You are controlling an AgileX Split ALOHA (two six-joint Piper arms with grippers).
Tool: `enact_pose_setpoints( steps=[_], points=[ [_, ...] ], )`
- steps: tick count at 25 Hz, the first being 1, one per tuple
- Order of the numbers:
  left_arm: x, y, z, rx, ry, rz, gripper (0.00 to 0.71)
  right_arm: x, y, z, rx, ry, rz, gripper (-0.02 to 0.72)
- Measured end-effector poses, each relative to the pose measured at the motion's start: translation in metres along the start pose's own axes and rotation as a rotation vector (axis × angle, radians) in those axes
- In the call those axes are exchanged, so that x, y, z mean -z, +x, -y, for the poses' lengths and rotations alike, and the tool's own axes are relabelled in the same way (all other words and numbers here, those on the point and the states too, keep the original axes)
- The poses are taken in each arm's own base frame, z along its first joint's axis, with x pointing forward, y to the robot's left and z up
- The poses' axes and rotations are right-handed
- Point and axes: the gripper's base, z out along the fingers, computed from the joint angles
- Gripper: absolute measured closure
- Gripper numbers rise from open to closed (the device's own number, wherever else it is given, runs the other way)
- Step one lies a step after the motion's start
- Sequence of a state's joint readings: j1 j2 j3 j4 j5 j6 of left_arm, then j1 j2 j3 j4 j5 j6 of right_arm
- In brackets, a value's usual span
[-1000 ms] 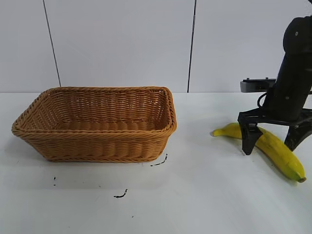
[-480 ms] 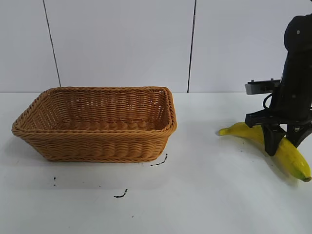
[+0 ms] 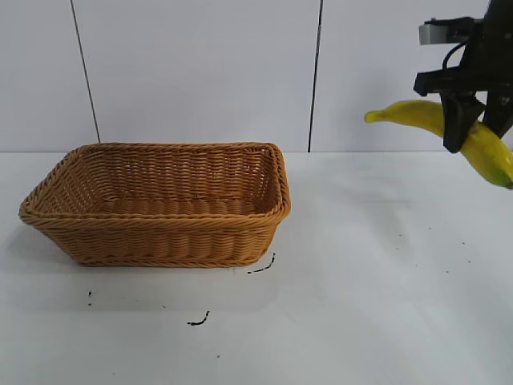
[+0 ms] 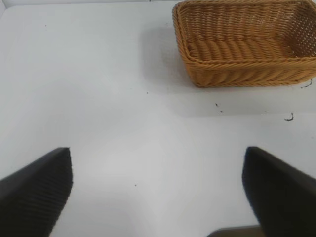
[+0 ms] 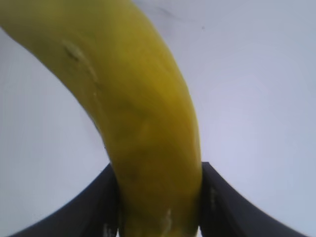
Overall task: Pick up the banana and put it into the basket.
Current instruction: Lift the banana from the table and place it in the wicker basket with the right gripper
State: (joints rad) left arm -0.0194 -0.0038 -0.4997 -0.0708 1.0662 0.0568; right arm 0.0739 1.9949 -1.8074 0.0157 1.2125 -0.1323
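Observation:
My right gripper (image 3: 471,128) is shut on the yellow banana (image 3: 417,115) and holds it high above the table at the far right. The banana's stem end points left toward the basket, and its other end hangs down at the right edge. In the right wrist view the banana (image 5: 133,113) fills the gap between my two black fingers (image 5: 94,207). The orange-brown wicker basket (image 3: 160,200) stands on the table at the left, with nothing in it; it also shows in the left wrist view (image 4: 244,44). My left gripper (image 4: 158,187) is open over bare table, apart from the basket.
The white table (image 3: 361,305) carries a few small black marks (image 3: 198,321) in front of the basket. A white panelled wall stands behind.
My right gripper closed on the banana where it lay on the table and has lifted it well above the surface. The basket has not moved.

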Motion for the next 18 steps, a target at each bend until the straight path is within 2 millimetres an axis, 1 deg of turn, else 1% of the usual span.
enact_pose_setpoints(
  steps=[2, 5, 11, 15, 18],
  points=[
    [0.000, 0.000, 0.000, 0.000, 0.000, 0.000, 0.017, 0.002, -0.003, -0.012, 0.044, 0.002, 0.010, 0.412],
    [0.000, 0.000, 0.000, 0.000, 0.000, 0.000, 0.017, 0.005, -0.006, -0.036, 0.124, -0.006, 0.020, 0.412],
    [0.000, 0.000, 0.000, 0.000, 0.000, 0.000, 0.017, 0.006, -0.005, -0.092, 0.291, -0.033, 0.028, 0.412],
    [0.000, 0.000, 0.000, 0.000, 0.000, 0.000, 0.017, 0.007, -0.003, -0.126, 0.393, -0.035, 0.047, 0.412],
    [0.000, 0.000, 0.000, 0.000, 0.000, 0.000, 0.017, 0.005, -0.004, -0.148, 0.456, -0.024, 0.057, 0.412]
  ],
)
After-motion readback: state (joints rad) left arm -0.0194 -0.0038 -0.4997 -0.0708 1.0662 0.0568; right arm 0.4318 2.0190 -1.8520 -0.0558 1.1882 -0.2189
